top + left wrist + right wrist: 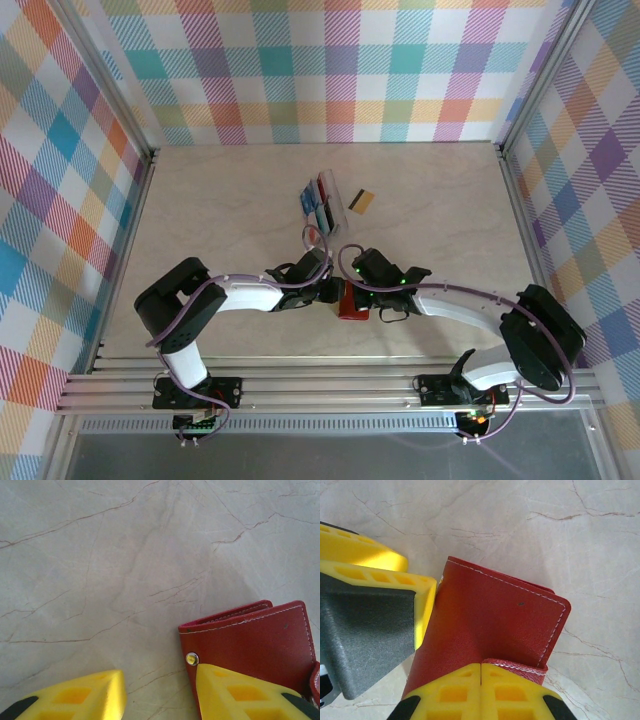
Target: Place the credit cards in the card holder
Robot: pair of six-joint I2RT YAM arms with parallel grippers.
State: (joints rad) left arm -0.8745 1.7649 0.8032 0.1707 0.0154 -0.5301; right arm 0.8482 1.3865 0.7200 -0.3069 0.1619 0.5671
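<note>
Right gripper (481, 672), jaws shut, touches the card holder (490, 615) at its three o'clock edge; left gripper (159, 674) half-open, empty, at nine; light floppy leather, likely best pinched by an edge

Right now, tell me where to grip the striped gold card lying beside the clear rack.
Probably pinch the gold card across its short width from straight above, nearer its right end: it lies flat on the table, with the clear rack close on its left.
</note>
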